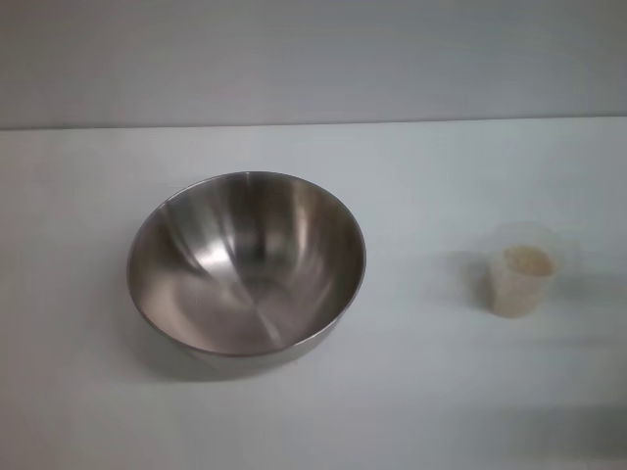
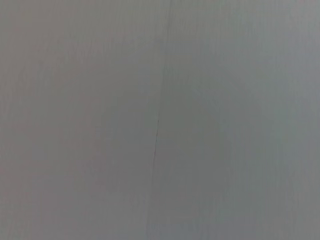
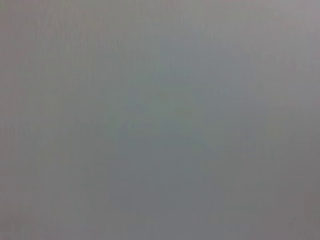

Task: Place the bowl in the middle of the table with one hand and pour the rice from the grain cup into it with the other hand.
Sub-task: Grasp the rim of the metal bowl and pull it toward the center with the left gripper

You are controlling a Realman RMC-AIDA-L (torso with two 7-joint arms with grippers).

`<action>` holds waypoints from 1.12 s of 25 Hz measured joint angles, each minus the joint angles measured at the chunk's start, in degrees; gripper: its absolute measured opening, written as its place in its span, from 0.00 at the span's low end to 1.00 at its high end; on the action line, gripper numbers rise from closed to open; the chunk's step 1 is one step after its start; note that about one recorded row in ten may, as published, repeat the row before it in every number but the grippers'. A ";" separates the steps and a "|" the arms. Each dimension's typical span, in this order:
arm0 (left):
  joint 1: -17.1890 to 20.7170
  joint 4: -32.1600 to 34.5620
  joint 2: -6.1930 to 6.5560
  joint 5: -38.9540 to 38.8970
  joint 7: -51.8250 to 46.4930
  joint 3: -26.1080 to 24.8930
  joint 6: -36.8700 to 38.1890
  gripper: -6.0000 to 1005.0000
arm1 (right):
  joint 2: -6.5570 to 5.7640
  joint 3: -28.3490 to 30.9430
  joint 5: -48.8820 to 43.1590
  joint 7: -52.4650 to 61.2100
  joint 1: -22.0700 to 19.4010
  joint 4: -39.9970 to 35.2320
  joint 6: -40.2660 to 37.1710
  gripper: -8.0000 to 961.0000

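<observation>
In the head view a large shiny steel bowl point(image 1: 245, 262) stands upright on the white table point(image 1: 411, 392), left of centre, with nothing inside it. To its right stands the small clear grain cup point(image 1: 521, 272), upright and holding pale cream rice point(image 1: 529, 260) nearly to its rim. Bowl and cup stand well apart. Neither gripper nor arm appears in the head view. Both wrist views show only a plain grey surface, with a thin dark seam point(image 2: 159, 120) running through the left wrist view.
The table's far edge point(image 1: 313, 124) meets a plain grey wall at the back. Bare white tabletop lies between the bowl and the cup and along the front.
</observation>
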 joint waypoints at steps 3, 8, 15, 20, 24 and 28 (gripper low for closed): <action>-0.04 -0.10 0.00 0.01 0.04 0.00 -0.01 0.62 | -0.02 0.00 -0.01 0.00 0.07 -0.04 0.00 0.65; 0.02 -0.44 0.00 0.01 0.27 0.00 -0.01 0.62 | -0.03 -0.01 -0.01 0.00 0.22 -0.07 0.11 0.65; -0.88 -2.78 0.12 -0.02 3.24 -1.06 -4.05 0.62 | -0.03 0.00 -0.04 0.00 0.34 -0.07 0.41 0.65; -0.48 -16.70 0.22 0.03 7.99 -7.67 -24.53 0.62 | -0.03 0.02 0.00 0.00 0.30 -0.08 0.11 0.65; -0.67 -27.94 0.39 0.79 8.80 -12.65 -42.60 0.62 | -0.03 0.16 0.02 0.00 0.26 -0.07 0.04 0.65; 0.13 -41.94 0.43 2.63 8.82 -15.92 -61.65 0.62 | -0.02 0.24 0.02 0.00 0.19 -0.07 0.01 0.65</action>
